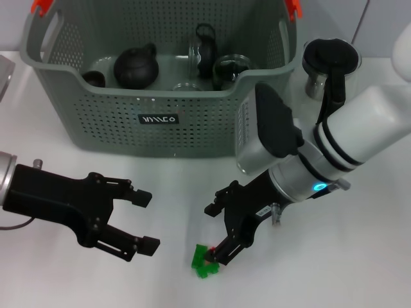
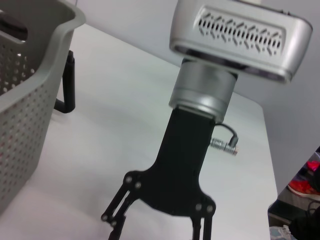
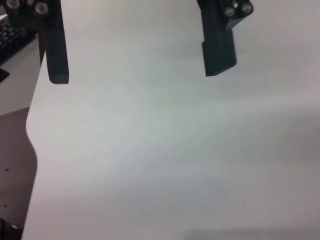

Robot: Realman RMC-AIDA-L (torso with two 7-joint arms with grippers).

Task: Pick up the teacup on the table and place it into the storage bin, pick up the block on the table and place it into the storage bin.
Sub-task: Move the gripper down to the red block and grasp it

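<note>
The green block (image 1: 205,262) lies on the white table near the front edge. My right gripper (image 1: 216,232) is down at it and open, its nearer fingertip near the block's right side; the block is not between the fingers. The right wrist view shows the right gripper (image 3: 137,70) spread wide over bare table, block out of view. The grey perforated storage bin (image 1: 160,131) stands at the back. A small dark teacup (image 1: 94,78) sits inside it beside a dark teapot (image 1: 136,66). My left gripper (image 1: 146,222) hovers open at the front left, holding nothing.
A glass jug with black lid (image 1: 331,63) stands right of the bin. Glass cups (image 1: 230,69) also lie in the bin. The left wrist view shows the bin's wall (image 2: 30,85), the jug's handle (image 2: 70,80) and the right arm's gripper (image 2: 157,225).
</note>
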